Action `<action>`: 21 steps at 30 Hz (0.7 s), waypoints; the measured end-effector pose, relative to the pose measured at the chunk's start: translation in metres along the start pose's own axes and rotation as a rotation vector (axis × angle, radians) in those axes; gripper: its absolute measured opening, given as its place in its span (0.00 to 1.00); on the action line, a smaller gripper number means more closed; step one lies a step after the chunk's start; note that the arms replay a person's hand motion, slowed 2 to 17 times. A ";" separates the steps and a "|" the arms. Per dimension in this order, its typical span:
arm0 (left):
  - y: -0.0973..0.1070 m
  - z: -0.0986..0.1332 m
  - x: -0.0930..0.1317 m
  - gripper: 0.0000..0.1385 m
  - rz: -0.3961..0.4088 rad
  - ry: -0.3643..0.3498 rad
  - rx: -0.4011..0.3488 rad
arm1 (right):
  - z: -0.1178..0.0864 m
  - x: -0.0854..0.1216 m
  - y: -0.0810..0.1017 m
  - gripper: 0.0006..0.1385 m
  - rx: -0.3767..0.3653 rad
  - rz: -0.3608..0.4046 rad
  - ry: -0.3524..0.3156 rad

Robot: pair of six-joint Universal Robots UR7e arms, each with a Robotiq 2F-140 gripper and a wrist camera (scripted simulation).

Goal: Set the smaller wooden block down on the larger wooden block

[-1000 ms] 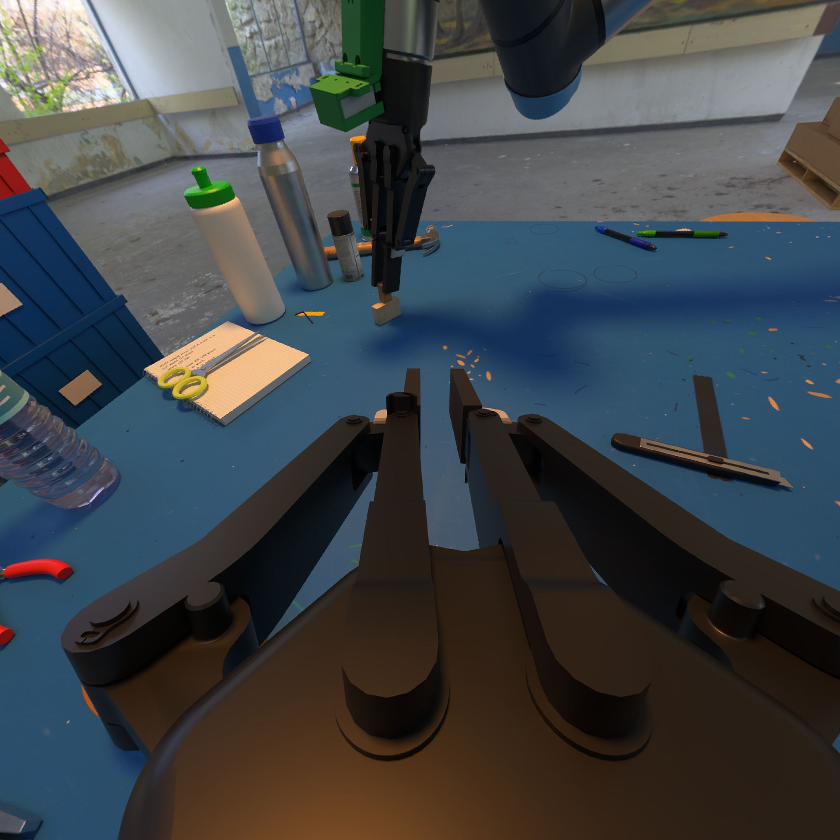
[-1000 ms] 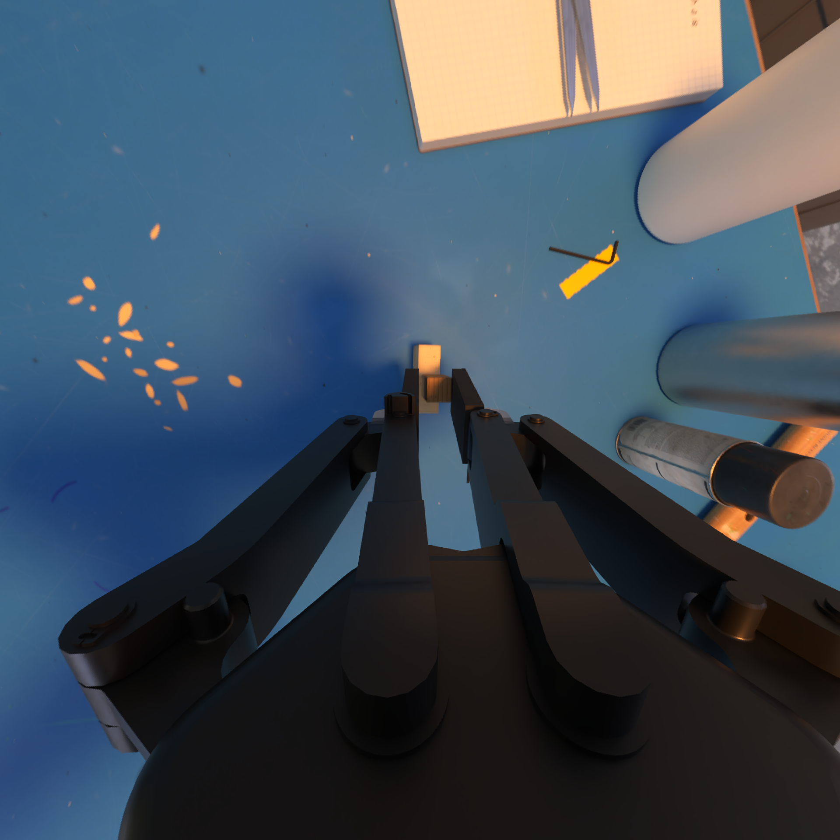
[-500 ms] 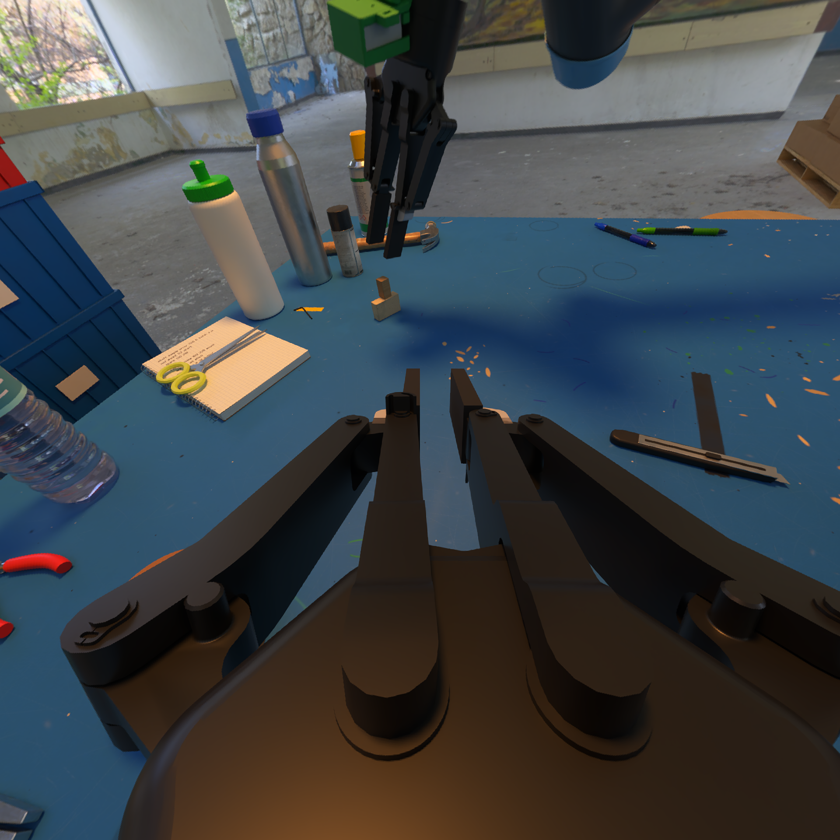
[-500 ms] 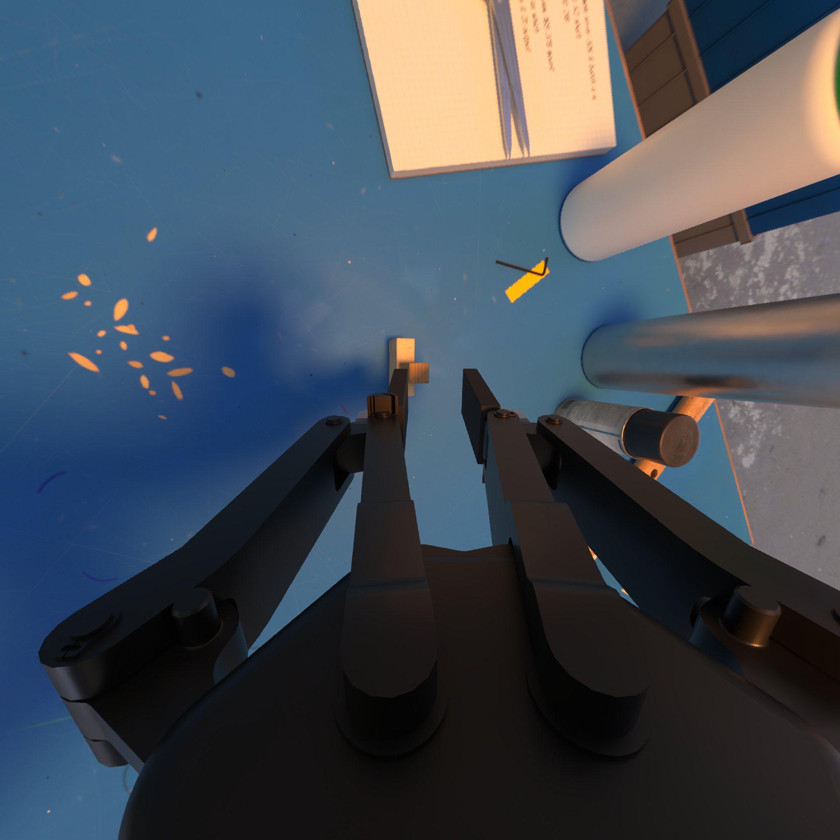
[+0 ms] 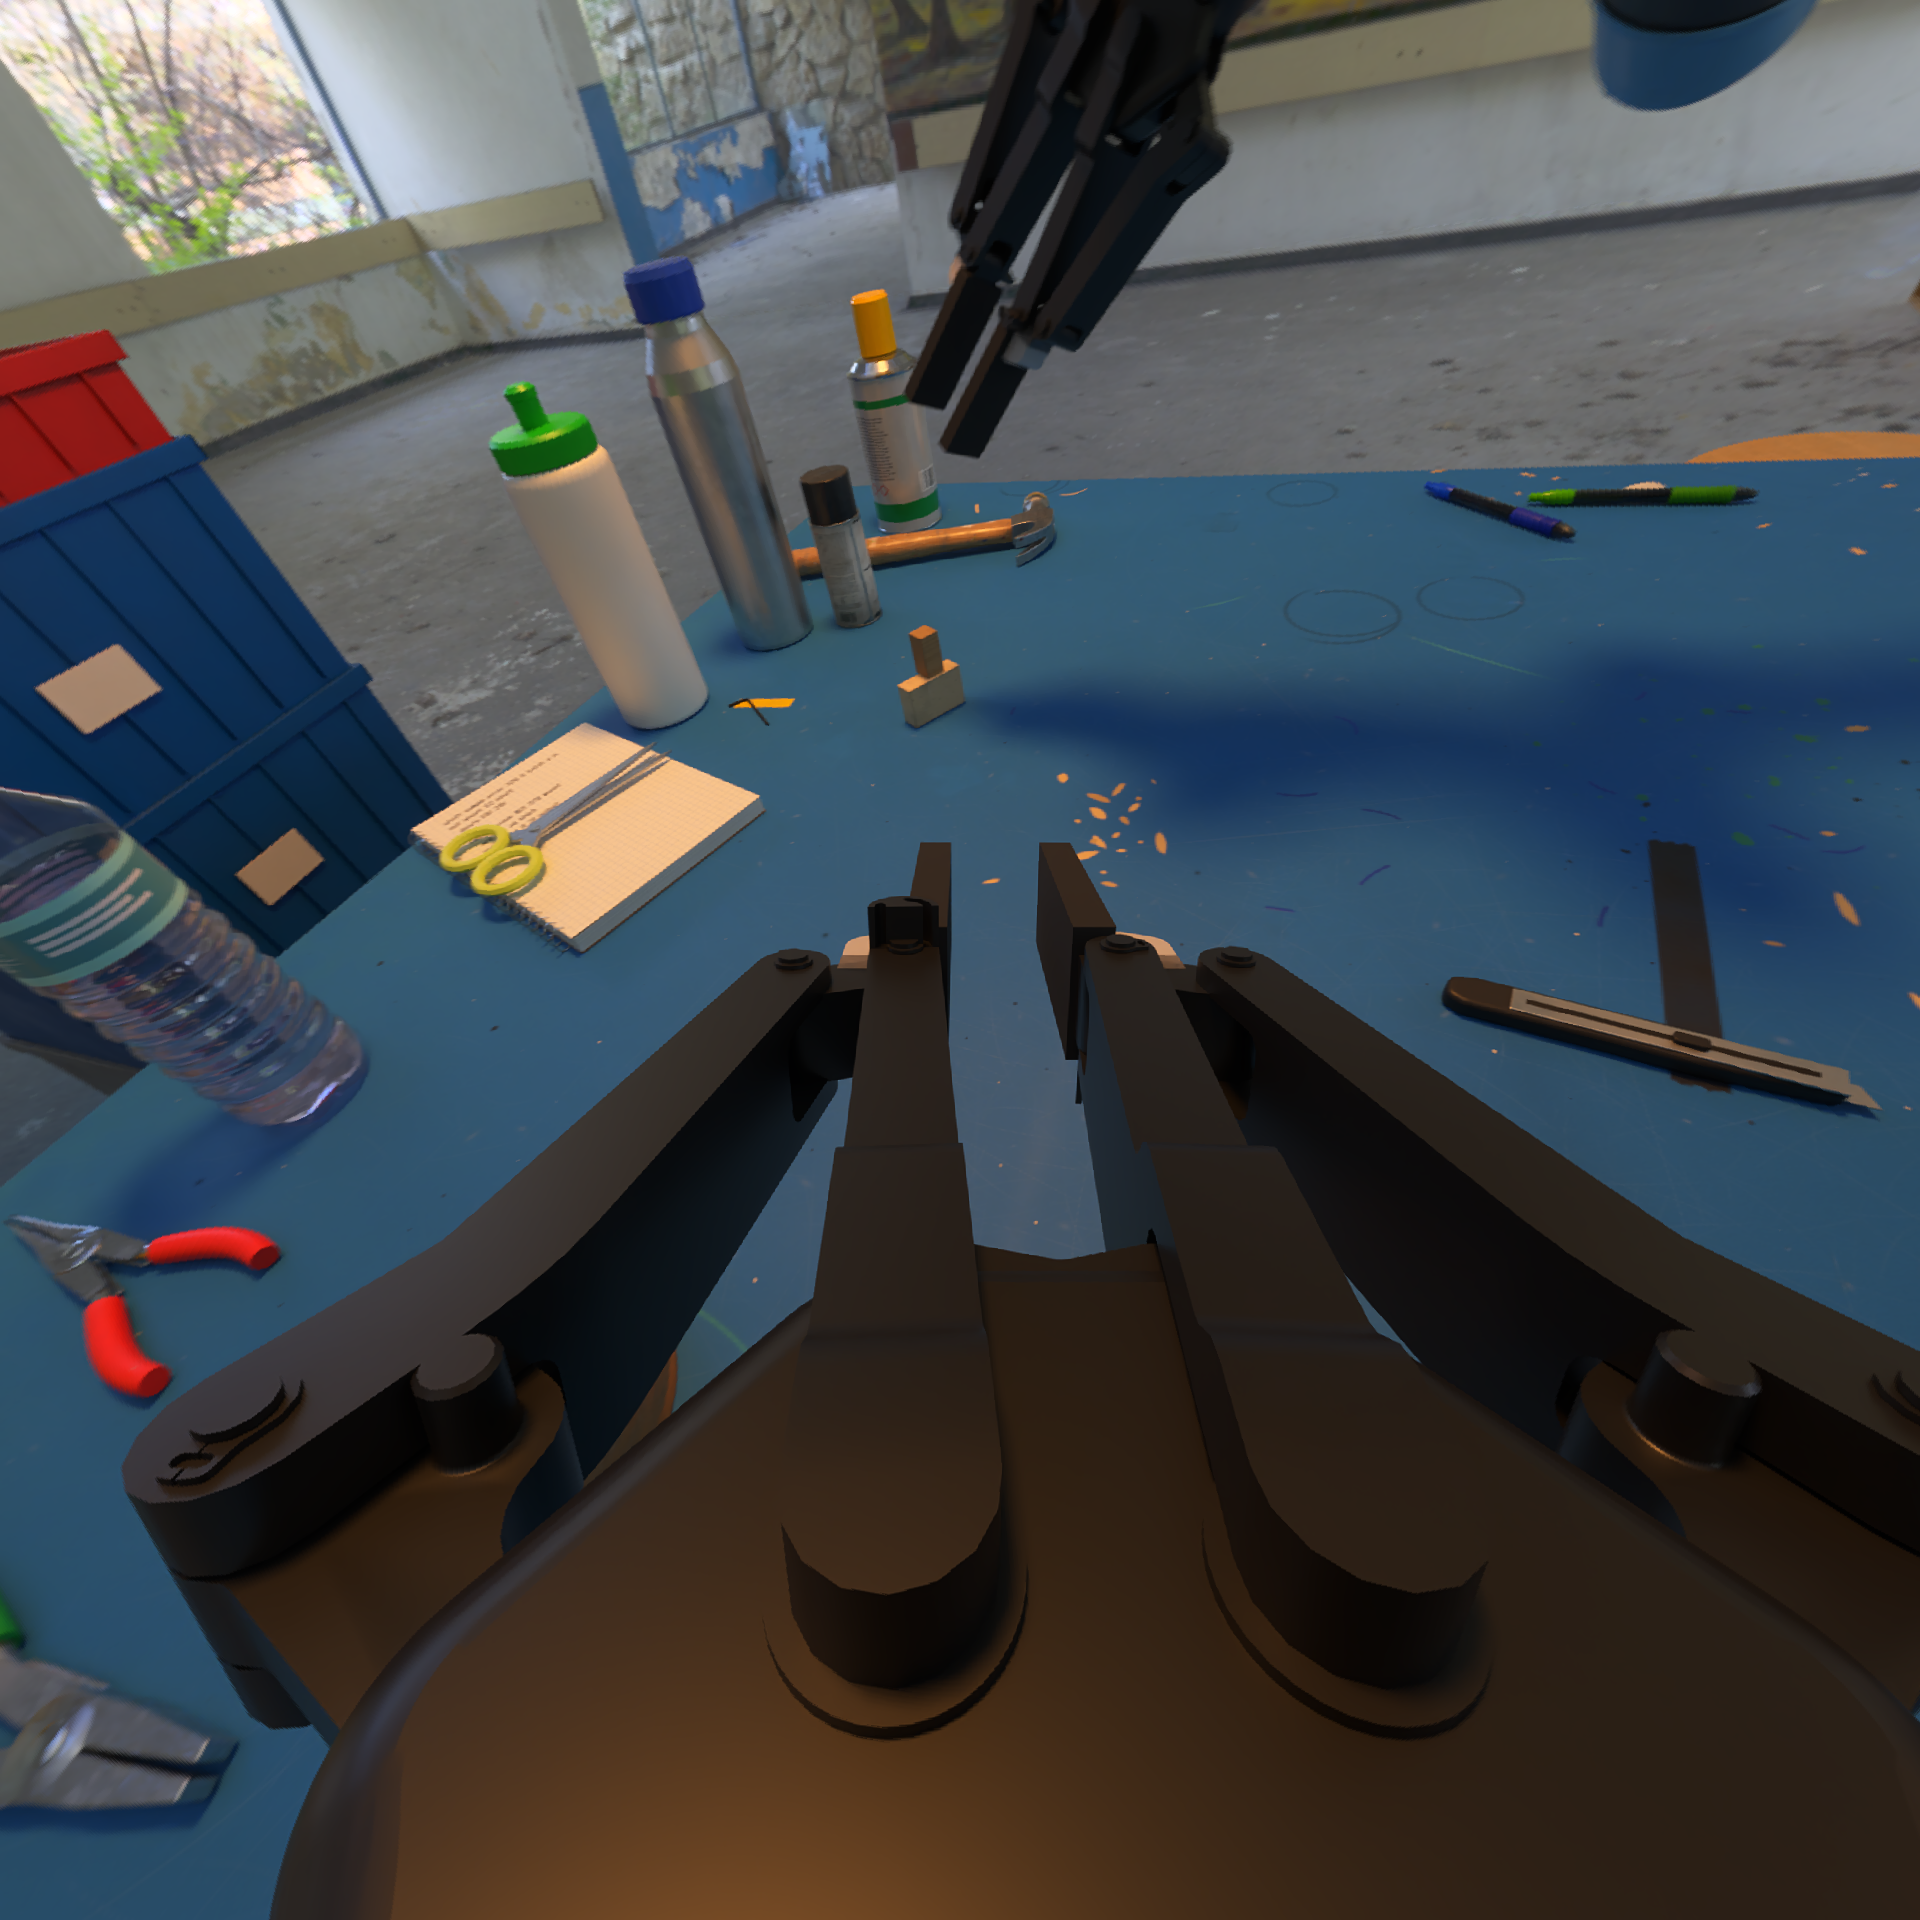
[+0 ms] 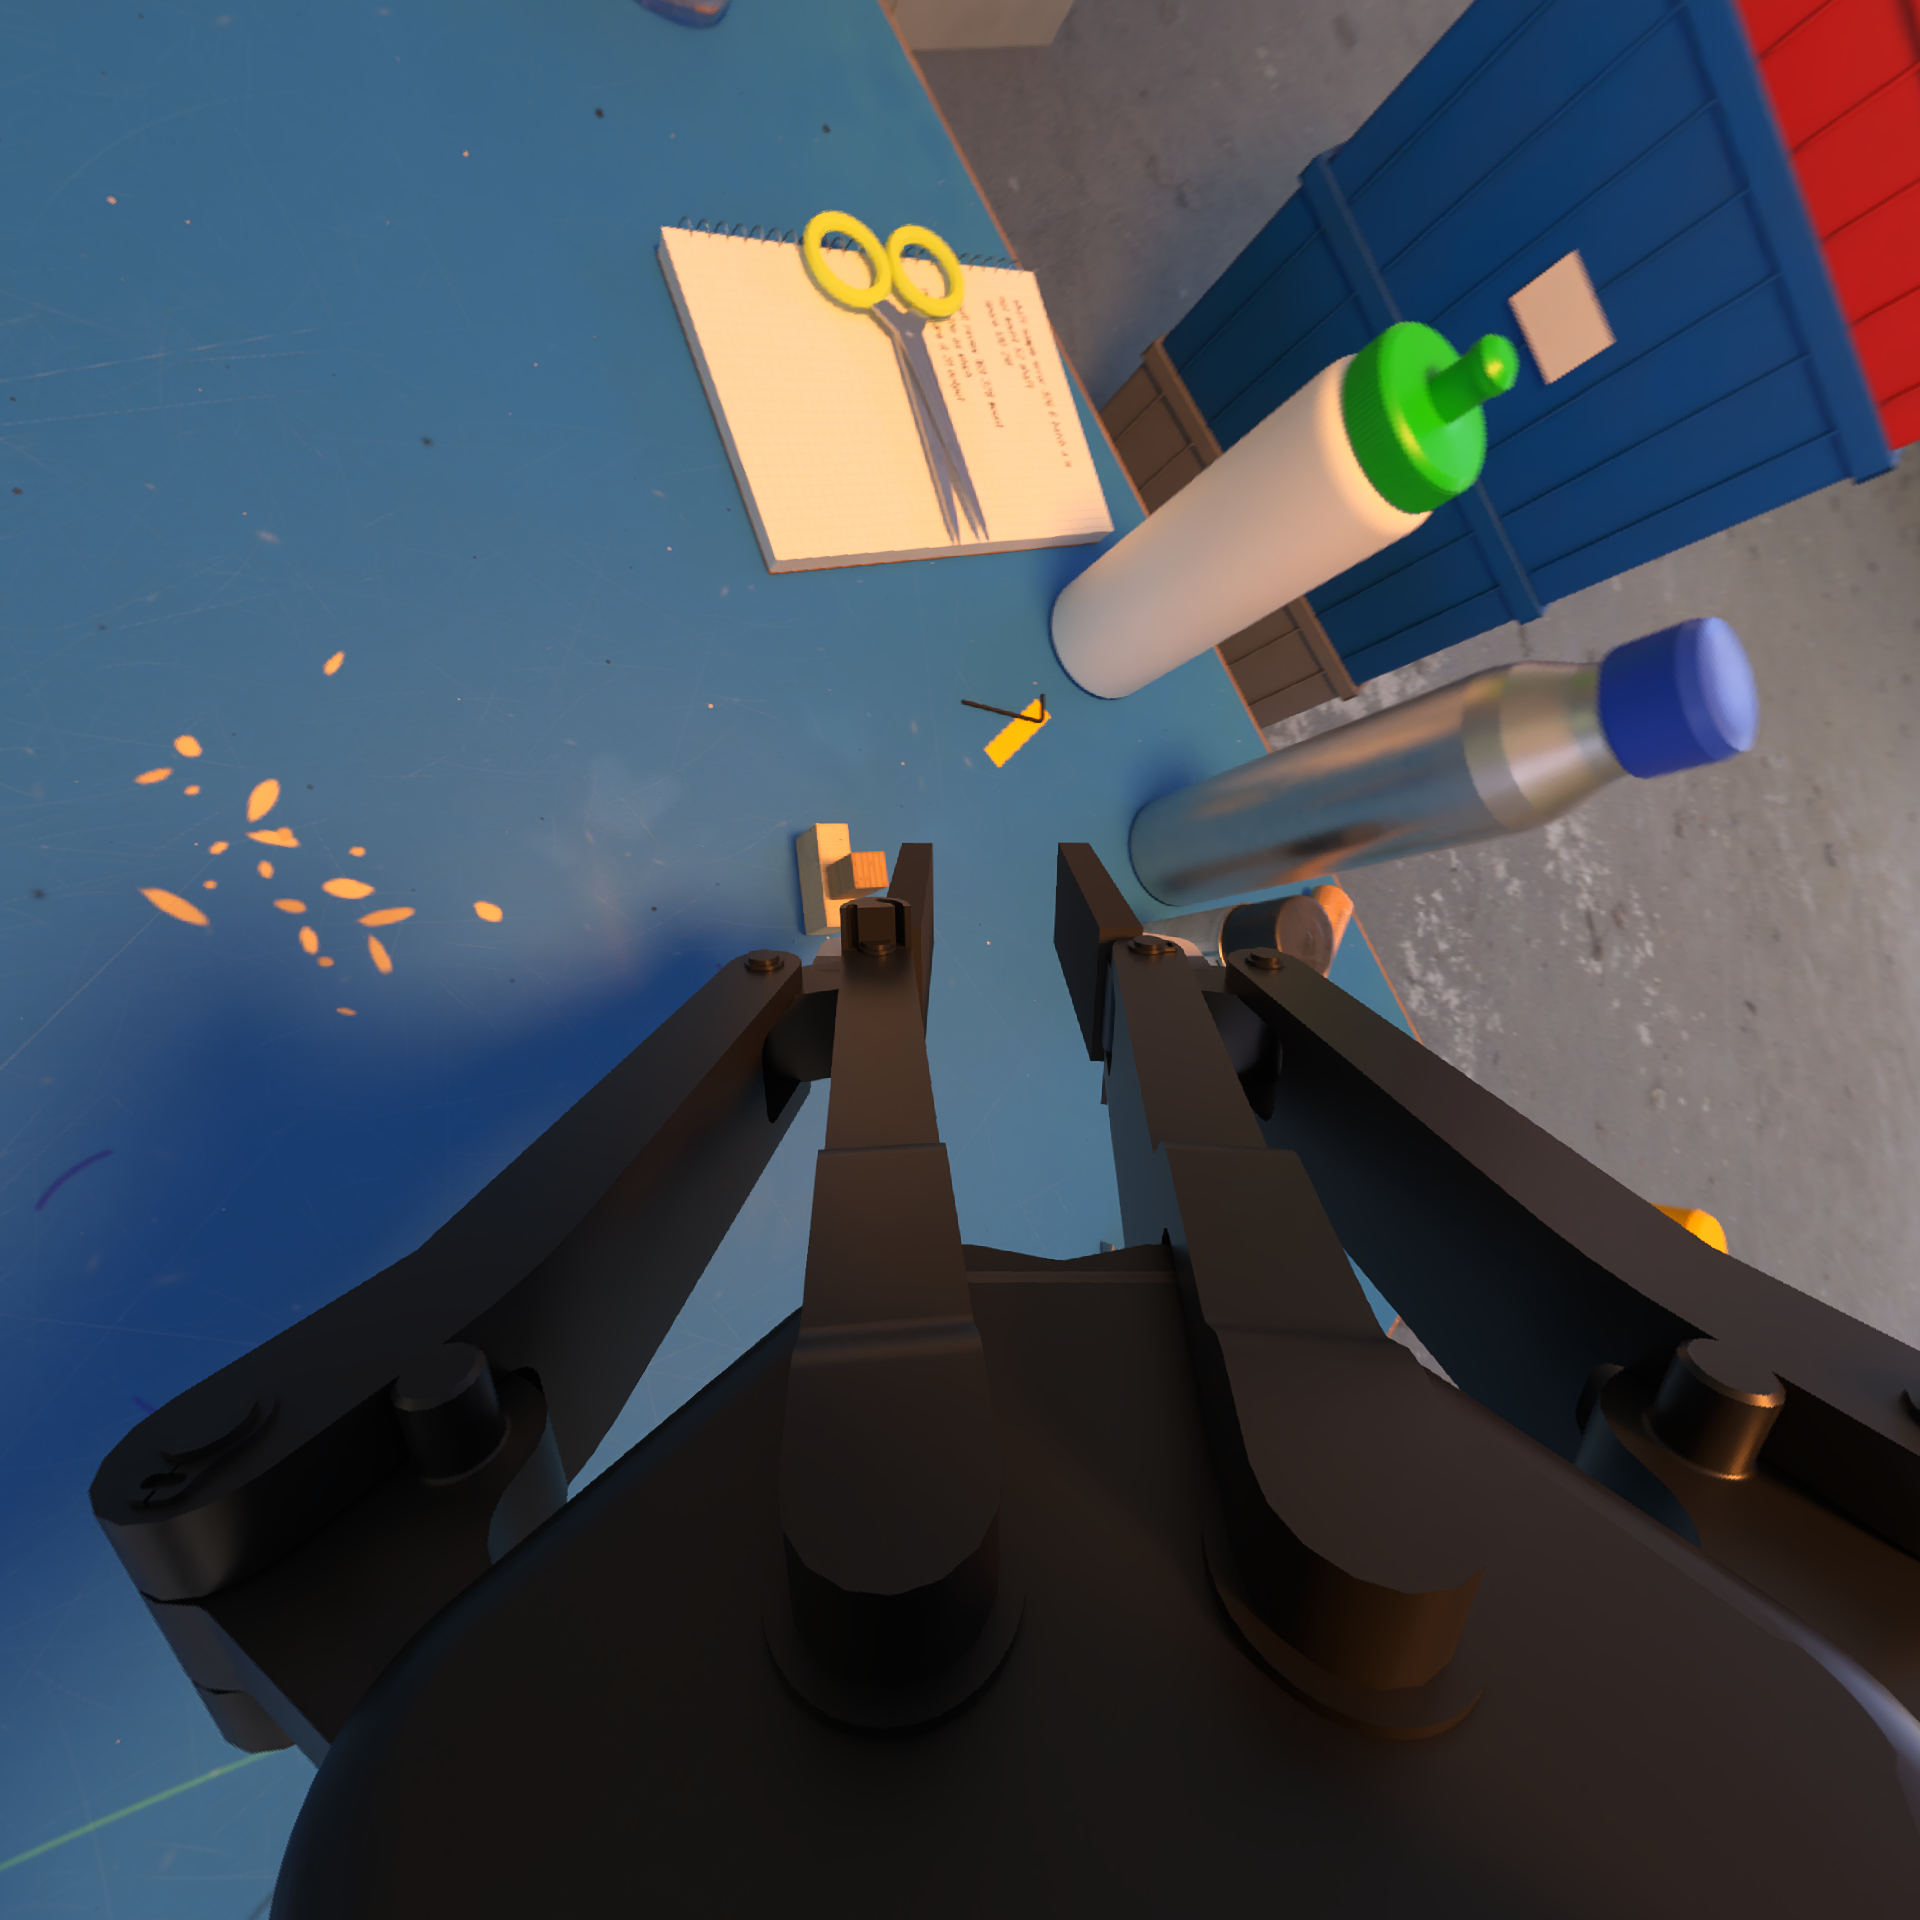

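Far left on the blue surface (image 5: 1351,935): white bottle (image 5: 603,582), silver bottle (image 5: 717,478), notepad (image 5: 592,831) with scissors (image 5: 499,857) on it. Just right of them, the smaller wooden block (image 5: 925,651) stands upright on the larger wooden block (image 5: 932,696), touching, about midway along its length. Right hand (image 5: 961,416) hangs above and behind the stack, fingers slightly parted, holding nothing, well apart from it. Near centre, left hand (image 5: 992,883) is idle, narrow gap, empty. Far right: utility knife (image 5: 1662,1049), 2 pens (image 5: 1496,509).

Placement looks done. Step in hand is likely retreat: lift straight up and away, no sideways sweep over the stack, since the small block looks easy to topple. Keep clear of the bottles.
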State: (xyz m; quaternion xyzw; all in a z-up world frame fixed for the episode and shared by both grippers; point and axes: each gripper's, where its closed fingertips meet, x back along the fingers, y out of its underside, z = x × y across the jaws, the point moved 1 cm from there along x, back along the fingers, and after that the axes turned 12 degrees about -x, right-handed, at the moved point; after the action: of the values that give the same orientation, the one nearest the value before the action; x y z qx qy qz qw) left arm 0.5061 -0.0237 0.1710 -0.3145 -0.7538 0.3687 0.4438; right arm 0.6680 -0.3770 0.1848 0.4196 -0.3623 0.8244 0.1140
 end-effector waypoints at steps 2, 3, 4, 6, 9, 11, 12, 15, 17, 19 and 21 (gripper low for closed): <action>0.000 -0.004 0.004 0.17 -0.014 -0.023 -0.004 | 0.003 0.010 0.004 0.23 -0.013 0.024 0.028; 0.000 -0.006 0.006 0.18 -0.021 -0.036 -0.005 | 0.005 0.015 0.007 0.23 -0.021 0.035 0.042; 0.000 -0.009 0.009 0.18 -0.031 -0.051 -0.007 | 0.006 0.019 0.009 0.24 -0.030 0.046 0.055; 0.002 -0.015 0.016 0.18 -0.056 -0.087 -0.012 | 0.010 0.027 0.016 0.24 -0.052 0.067 0.079; 0.005 -0.025 0.028 0.18 -0.110 -0.146 -0.022 | 0.015 0.036 0.028 0.26 -0.090 0.086 0.109; 0.010 -0.033 0.038 0.18 -0.162 -0.192 -0.028 | 0.019 0.039 0.039 0.28 -0.118 0.085 0.129; 0.013 -0.036 0.043 0.18 -0.192 -0.215 -0.029 | 0.021 0.040 0.046 0.29 -0.131 0.081 0.138; 0.021 -0.047 0.061 0.19 -0.274 -0.281 -0.026 | 0.026 0.041 0.065 0.33 -0.171 0.068 0.161; 0.026 -0.053 0.074 0.22 -0.314 -0.318 -0.009 | 0.028 0.040 0.077 0.36 -0.201 0.065 0.172; 0.031 -0.058 0.088 0.25 -0.344 -0.353 0.018 | 0.029 0.039 0.089 0.36 -0.232 0.063 0.173; 0.038 -0.062 0.102 0.28 -0.368 -0.386 0.053 | 0.029 0.036 0.100 0.37 -0.259 0.062 0.166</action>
State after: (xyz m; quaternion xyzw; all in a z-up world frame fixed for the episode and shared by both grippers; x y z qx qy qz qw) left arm 0.5259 0.0956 0.2052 -0.0842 -0.8590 0.3547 0.3594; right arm 0.6137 -0.4719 0.1738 0.3204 -0.4677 0.8058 0.1714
